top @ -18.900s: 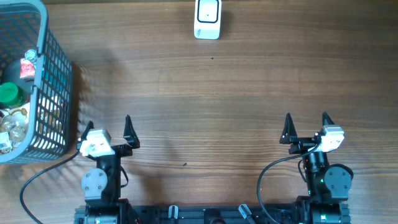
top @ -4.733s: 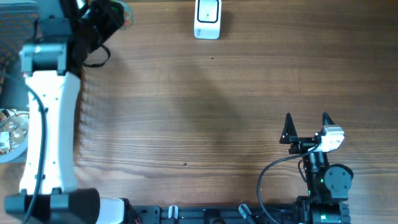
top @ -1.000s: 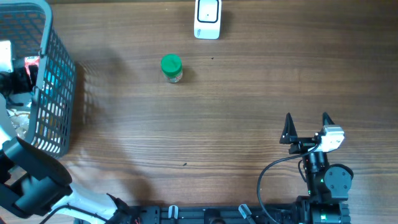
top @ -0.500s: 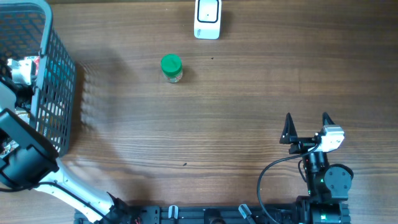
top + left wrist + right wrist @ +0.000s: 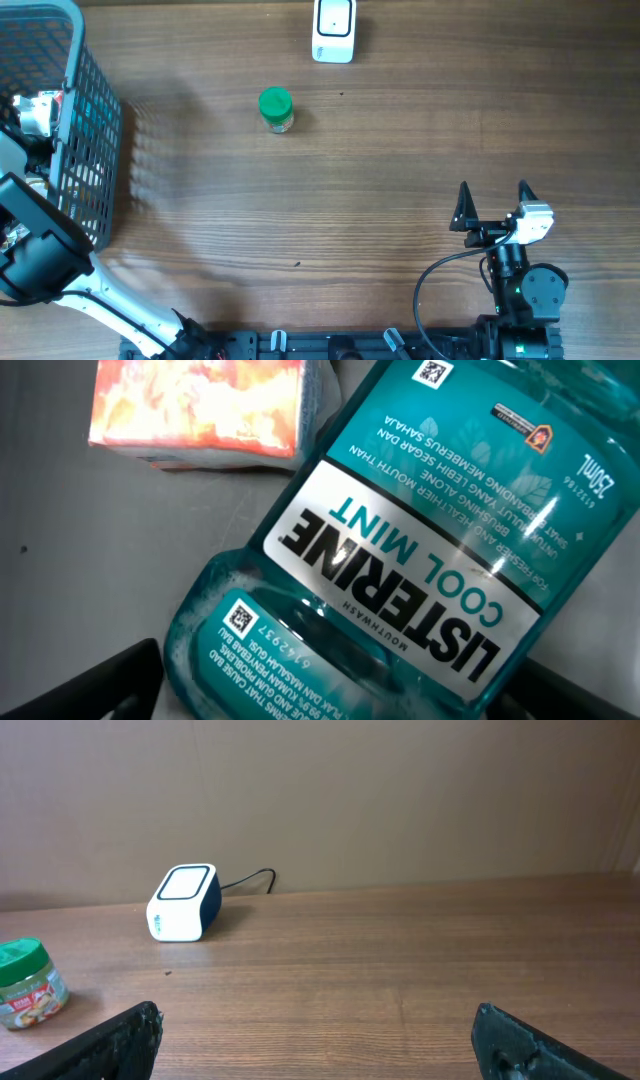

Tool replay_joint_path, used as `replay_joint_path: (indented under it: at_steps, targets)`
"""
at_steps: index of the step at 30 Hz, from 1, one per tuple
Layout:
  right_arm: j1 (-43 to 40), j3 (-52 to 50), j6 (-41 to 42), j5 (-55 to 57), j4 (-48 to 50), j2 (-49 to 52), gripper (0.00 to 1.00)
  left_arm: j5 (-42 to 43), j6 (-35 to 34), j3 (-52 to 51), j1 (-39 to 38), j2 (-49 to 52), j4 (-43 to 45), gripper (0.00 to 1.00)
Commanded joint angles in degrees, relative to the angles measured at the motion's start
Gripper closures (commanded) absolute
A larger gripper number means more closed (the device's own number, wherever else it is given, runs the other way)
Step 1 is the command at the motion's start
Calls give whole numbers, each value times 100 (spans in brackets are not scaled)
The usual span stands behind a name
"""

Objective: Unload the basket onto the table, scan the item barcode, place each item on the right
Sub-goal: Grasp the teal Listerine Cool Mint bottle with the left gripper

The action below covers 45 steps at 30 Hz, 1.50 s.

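Observation:
A teal Listerine Cool Mint mouthwash bottle (image 5: 400, 550) lies on its side in the basket and fills the left wrist view. My left gripper (image 5: 340, 695) is open, its dark fingers (image 5: 100, 680) standing either side of the bottle's lower end; whether they touch it I cannot tell. The label shows small square codes, and no striped barcode is in sight. The white scanner (image 5: 333, 30) stands at the table's far edge (image 5: 183, 903). My right gripper (image 5: 493, 205) rests open and empty near the front right (image 5: 320, 1045).
The grey wire basket (image 5: 95, 130) stands at the left edge with my left arm (image 5: 40, 250) reaching into it. An orange box (image 5: 195, 410) lies beside the bottle. A green-lidded jar (image 5: 275, 109) stands on the table in front of the scanner (image 5: 30, 982).
Over the last second my left arm has swung further over the basket and the gripper has settled lower inside it. The jar, scanner and right arm have not moved.

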Motion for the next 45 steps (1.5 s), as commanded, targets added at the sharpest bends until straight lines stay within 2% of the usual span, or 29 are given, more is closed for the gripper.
replay_joint_path:
  at_steps: [1,5,8,9,19,20,21,24,25,27,32,37,42,45]
  targets:
    - [-17,0,-33,59,17,0,0,-15,63,-26,15,111,9,20]
    - [-17,0,-33,57,17,0,0,-15,63,-26,15,111,7,34]
    - [-17,0,-31,57,17,0,0,-15,35,-26,15,111,7,37]
    - [-17,0,-33,59,17,0,0,-13,17,-26,15,111,2,41]
    - [-17,-2,-35,59,17,0,0,7,-284,-24,15,101,-20,48]
    - [-17,0,-33,59,17,0,0,7,-284,-24,15,101,-20,47]
    - [-17,0,-33,59,17,0,0,7,-284,-24,15,101,-26,40]
    - [-17,-2,-33,59,17,0,0,2,-282,-24,15,101,-74,14]
    - [-17,-2,-33,59,17,0,0,-22,-282,-24,15,101,-103,0]
    - [-17,-2,-33,59,17,0,0,-111,-522,-24,15,101,-127,0]
    - [-17,0,-33,59,17,0,0,-55,-1773,-24,15,101,7,0]
    - [-17,0,-33,59,17,0,0,50,-1685,-26,15,103,-321,0]
    - [-17,0,-33,59,20,0,0,240,-1261,-26,9,107,-584,6]
    - [-17,0,-33,59,17,0,0,356,-1121,-31,9,125,-527,2]
